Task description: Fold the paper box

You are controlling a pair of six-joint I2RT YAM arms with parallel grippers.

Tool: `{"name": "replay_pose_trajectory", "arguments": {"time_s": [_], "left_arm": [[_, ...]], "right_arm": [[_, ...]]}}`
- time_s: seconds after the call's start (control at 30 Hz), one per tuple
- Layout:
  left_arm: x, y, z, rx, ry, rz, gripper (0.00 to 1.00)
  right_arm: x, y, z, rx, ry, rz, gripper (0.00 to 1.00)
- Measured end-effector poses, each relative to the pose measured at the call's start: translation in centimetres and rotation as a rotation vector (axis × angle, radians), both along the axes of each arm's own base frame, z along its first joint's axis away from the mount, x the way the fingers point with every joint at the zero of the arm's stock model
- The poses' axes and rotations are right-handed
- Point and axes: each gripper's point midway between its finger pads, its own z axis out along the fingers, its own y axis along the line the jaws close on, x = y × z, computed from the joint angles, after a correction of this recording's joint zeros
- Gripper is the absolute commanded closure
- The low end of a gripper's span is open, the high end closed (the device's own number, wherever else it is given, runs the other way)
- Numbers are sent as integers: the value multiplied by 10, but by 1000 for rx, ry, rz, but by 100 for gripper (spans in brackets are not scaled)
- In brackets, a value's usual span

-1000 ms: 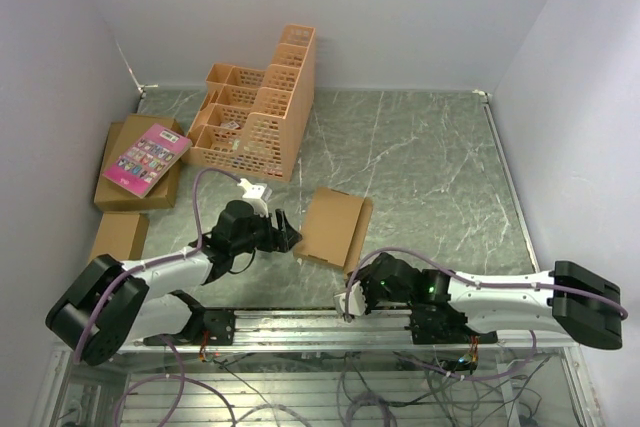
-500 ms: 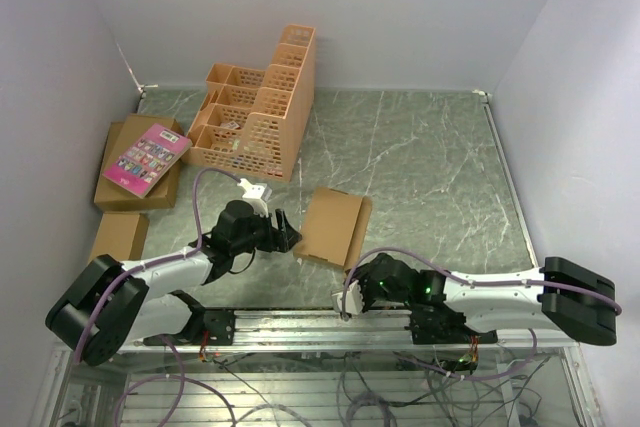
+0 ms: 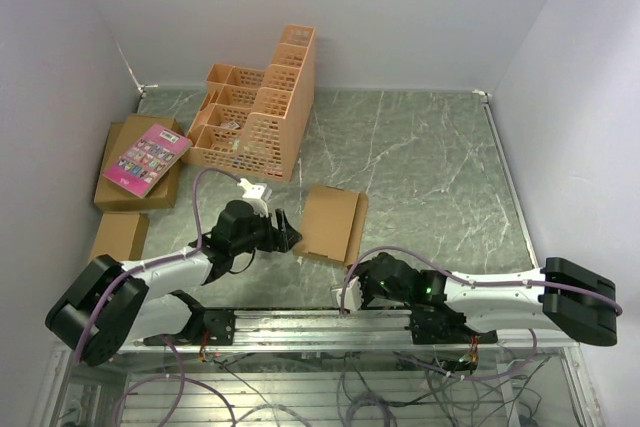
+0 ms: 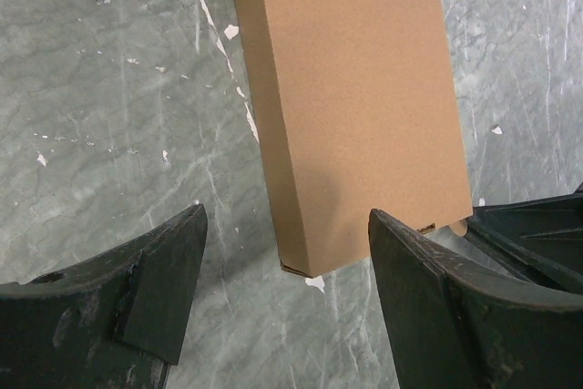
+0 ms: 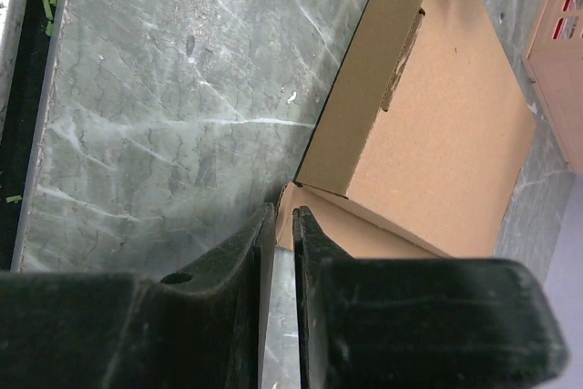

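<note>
The right tool (image 5: 284, 213) has been drawn nearly shut at the 6 o'clock corner of the paper box (image 3: 332, 224), with nothing visibly gripped. The box has shifted slightly left and back on the desk (image 3: 420, 167). The left tool (image 3: 286, 232) is held wide open and empty at the box's 9 o'clock. Folding is judged unfinished.

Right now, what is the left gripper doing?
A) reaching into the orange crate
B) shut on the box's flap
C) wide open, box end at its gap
C: the left gripper stands wide open, and the near end of the paper box lies in the gap, ungripped.
</note>
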Motion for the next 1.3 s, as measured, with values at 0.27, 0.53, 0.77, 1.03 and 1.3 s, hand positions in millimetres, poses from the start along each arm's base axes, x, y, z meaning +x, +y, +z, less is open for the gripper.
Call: {"name": "replay_pose_trajectory", "arguments": {"time_s": [0.27,0.53,0.77,1.03,1.3], "left_arm": [[-1,1,-7,13,17,-1,18],[0,0,-7,15,20,-1,18],[1,-1,-5,10,13,-1,18],[2,-1,-4,12,8,-4,17],[6,-3,-1,14,-3,-6,15]], "right_arm": [[2,-2,-1,5,17,-21,88],[14,-7,-6,-10,40,-71,86],[20,-8,-8,-13,49,-86,91],[34,-3,6,24,41,-104,100],[43,2,10,37,84,-103,100]]}}
